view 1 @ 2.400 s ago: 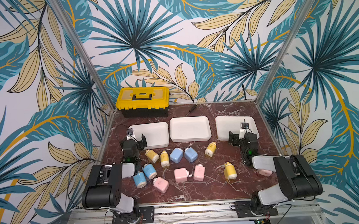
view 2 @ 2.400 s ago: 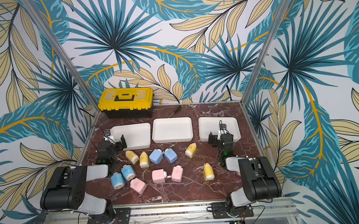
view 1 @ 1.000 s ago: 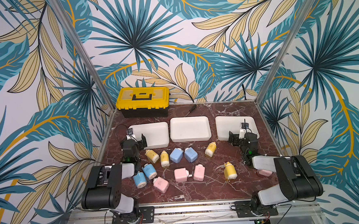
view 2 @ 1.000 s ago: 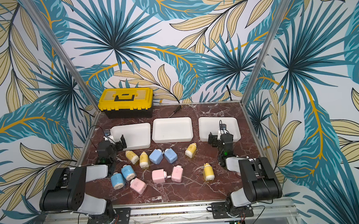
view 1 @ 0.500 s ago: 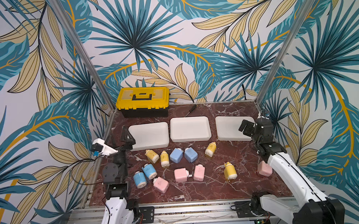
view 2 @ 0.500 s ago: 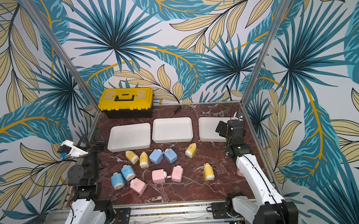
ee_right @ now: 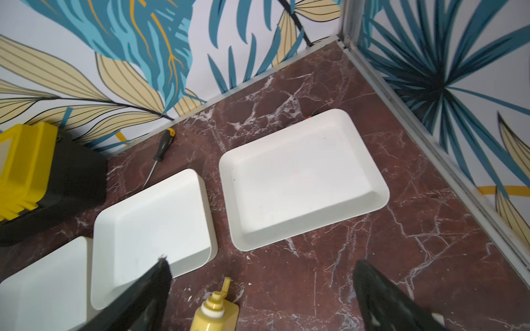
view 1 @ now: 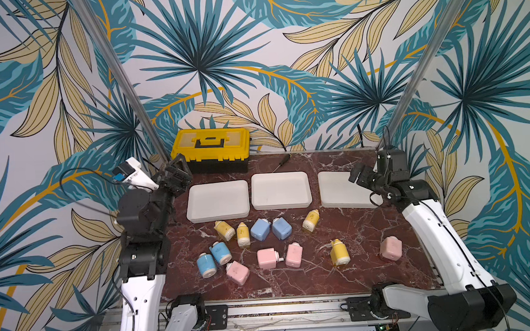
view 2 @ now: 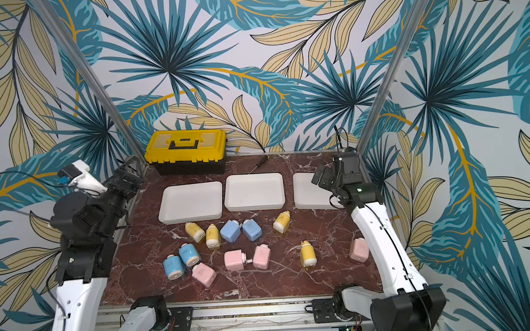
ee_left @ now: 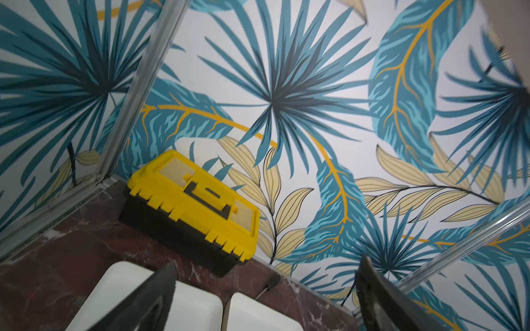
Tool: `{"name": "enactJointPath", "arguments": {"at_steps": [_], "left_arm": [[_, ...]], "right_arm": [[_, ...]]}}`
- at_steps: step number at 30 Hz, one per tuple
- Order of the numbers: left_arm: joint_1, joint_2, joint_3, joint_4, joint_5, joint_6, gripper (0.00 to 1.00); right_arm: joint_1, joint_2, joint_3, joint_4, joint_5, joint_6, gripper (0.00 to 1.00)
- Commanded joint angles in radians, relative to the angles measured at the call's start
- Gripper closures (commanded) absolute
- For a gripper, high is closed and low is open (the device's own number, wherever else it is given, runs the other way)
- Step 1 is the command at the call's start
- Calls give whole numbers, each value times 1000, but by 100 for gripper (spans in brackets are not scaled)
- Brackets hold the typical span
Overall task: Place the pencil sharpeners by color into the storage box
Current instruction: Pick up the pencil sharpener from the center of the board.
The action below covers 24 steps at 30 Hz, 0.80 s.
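Several pencil sharpeners lie loose on the marble table in front of three empty white storage boxes (view 1: pixel 217 201) (view 1: pixel 280 191) (view 1: pixel 336 190). Among them are yellow ones (view 1: pixel 224 230) (view 1: pixel 311 220) (view 1: pixel 339 252), blue ones (view 1: pixel 260 229) (view 1: pixel 282 228) (view 1: pixel 206 265) and pink ones (view 1: pixel 238 272) (view 1: pixel 267 258) (view 1: pixel 391 248). My left gripper (view 1: pixel 177 174) (ee_left: pixel 266 262) hangs open and empty above the table's back left corner. Open and empty too, my right gripper (view 1: pixel 359 175) (ee_right: pixel 261 263) hovers over the right storage box (ee_right: pixel 301 177), with a yellow sharpener (ee_right: pixel 215 312) below it.
A yellow and black toolbox (view 1: pixel 211 150) stands at the back left against the wall. A screwdriver (view 1: pixel 283 160) lies behind the middle box. Metal frame posts (view 1: pixel 122 77) (view 1: pixel 420 58) rise at both back corners.
Both arms have lifted from their folded rest on the table and now reach up and toward the back. Both grippers stayed open. The sharpeners have not moved.
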Motion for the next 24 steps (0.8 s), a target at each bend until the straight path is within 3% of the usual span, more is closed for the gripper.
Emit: {"name": "enactJointPath", "arguments": {"at_steps": [1, 4, 9, 15, 24], "left_arm": [[11, 125, 45, -250, 114, 7, 1], [8, 196, 47, -249, 187, -3, 1], [-66, 266, 41, -251, 184, 10, 1], [-141, 339, 62, -262, 221, 43, 1], [-181, 535, 212, -464, 196, 181, 1]], "right_arm": [[78, 61, 119, -293, 59, 38, 1], [145, 107, 194, -414, 125, 70, 1], [163, 124, 202, -465, 122, 102, 1], [175, 201, 234, -509, 16, 72, 1], [266, 261, 257, -545, -33, 144, 1]]}}
